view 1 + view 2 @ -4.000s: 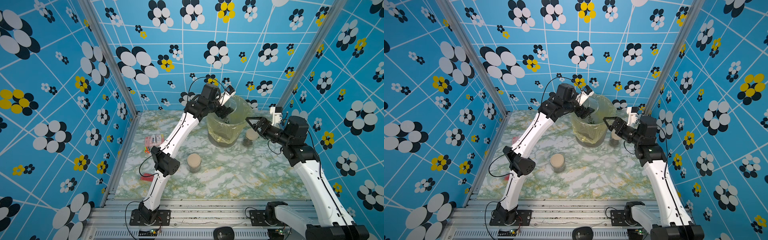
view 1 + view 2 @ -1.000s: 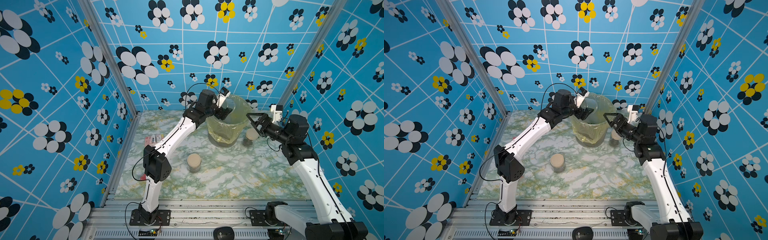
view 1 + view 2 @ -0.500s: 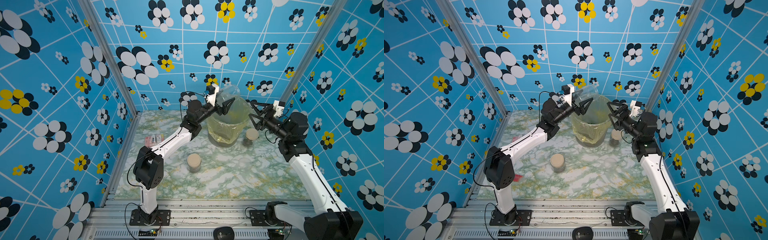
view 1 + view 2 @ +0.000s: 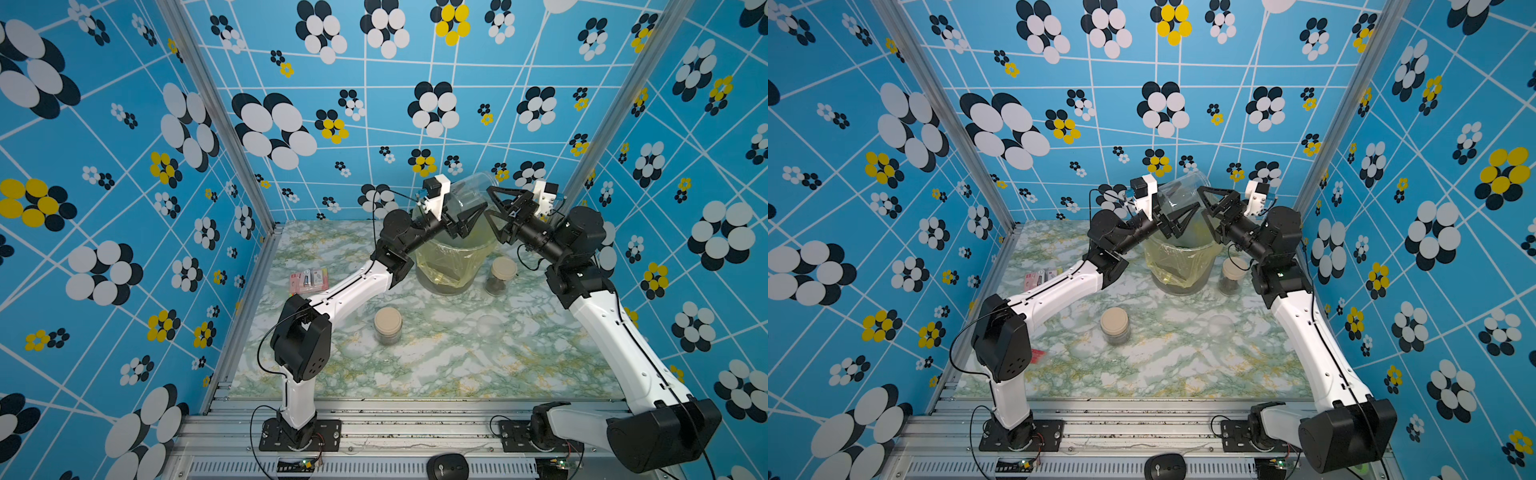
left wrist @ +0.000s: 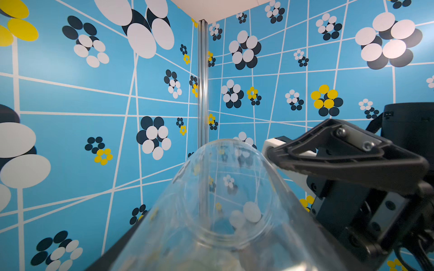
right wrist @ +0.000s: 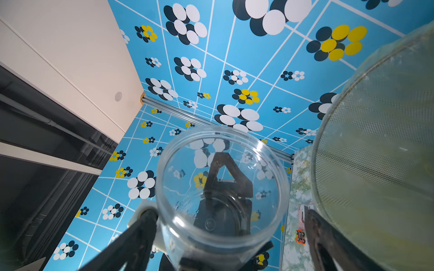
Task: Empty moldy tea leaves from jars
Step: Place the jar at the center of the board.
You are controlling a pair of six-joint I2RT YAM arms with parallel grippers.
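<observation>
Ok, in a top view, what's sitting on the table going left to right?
pink packet → beige-lidded jar → yellow-lined bin → second beige-lidded jar

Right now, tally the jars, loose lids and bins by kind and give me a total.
Beige-lidded jars, standing: 2
Lidless clear jar, lifted in the air: 1
Loose translucent lid: 1
Bin lined with a yellow bag: 1
Total: 5
</observation>
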